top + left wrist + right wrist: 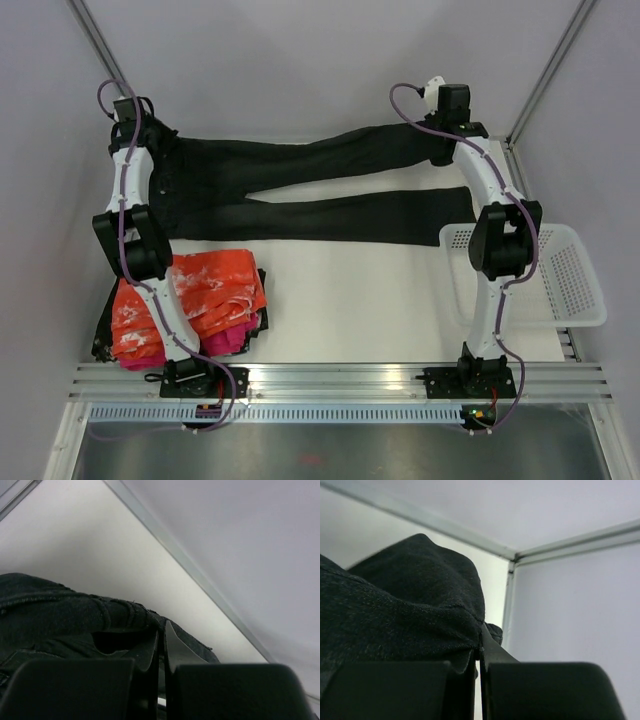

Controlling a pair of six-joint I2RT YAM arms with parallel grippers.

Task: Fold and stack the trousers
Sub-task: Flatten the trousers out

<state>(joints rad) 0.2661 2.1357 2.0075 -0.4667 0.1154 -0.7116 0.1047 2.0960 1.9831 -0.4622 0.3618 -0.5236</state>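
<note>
Both claws, tips seemingly buried in trousers

White tabletop, matte, evenly lit, soft shadows only. Pale grey-lilac walls enclose it on three sides. Ahead of left gripper: tabletop runs to back wall, thin metal strip along seam, slanting down to right. Ahead and right of right gripper: enclosure corner, metal post upright where two walls meet. Behind both grippers, at near edge: ribbed aluminium rail, then dull metal sheet.
</note>
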